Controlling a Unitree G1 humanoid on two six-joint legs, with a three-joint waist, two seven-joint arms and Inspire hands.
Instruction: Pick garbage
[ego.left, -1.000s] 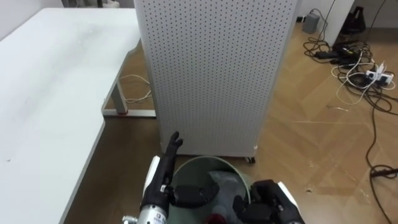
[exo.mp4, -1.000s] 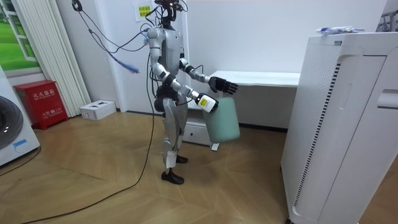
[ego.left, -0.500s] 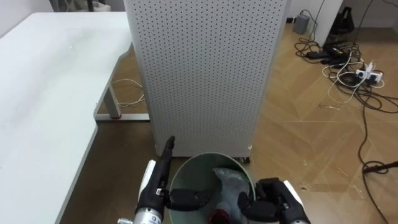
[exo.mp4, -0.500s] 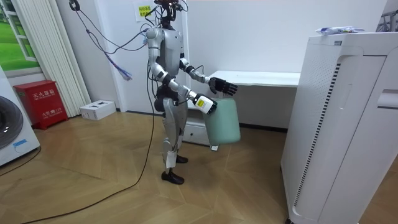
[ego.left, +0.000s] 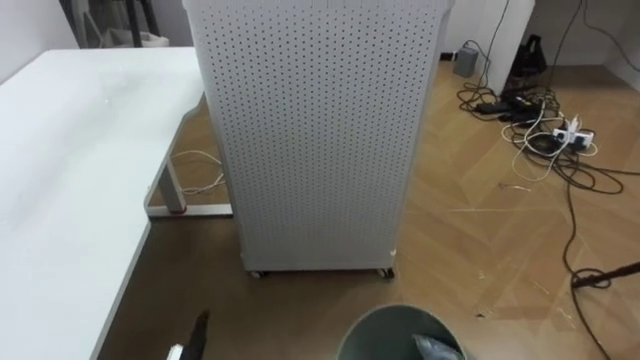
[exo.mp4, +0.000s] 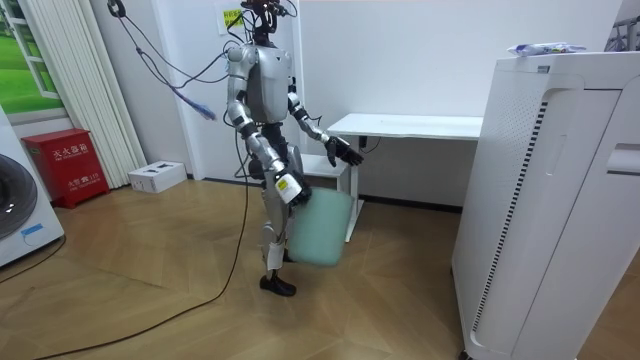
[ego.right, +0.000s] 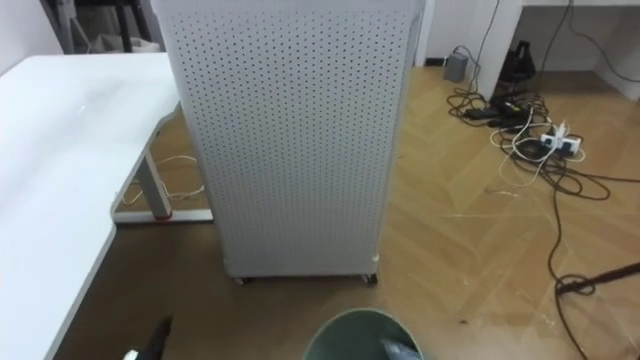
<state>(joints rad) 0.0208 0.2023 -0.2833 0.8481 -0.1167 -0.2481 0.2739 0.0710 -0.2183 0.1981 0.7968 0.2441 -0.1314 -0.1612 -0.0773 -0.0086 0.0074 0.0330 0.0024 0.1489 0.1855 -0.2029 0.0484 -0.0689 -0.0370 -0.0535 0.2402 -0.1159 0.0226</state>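
A pale green waste bin (exo.mp4: 316, 228) hangs tilted beside my right leg, off the floor, with my right hand (exo.mp4: 283, 187) shut on its rim. In the eye views its round rim (ego.left: 392, 325) shows at the bottom edge, with a grey piece of garbage (ego.left: 436, 347) inside. My left hand (exo.mp4: 340, 152) reaches forward at waist height, open and holding nothing; a dark fingertip (ego.left: 199, 330) pokes up at the lower left. I stand facing a white perforated cabinet (ego.left: 315, 130).
The cabinet stands on small castors on the wood floor. A white table (ego.left: 70, 170) runs along my left. Cables and a power strip (ego.left: 545, 130) lie at the far right. A tall white appliance (exo.mp4: 550, 200) stands at the room view's right.
My right arm has swung the bin back from in front of me to beside my leg. The left hand has dropped lower and drawn back. Less of the bin now shows in the eye view.
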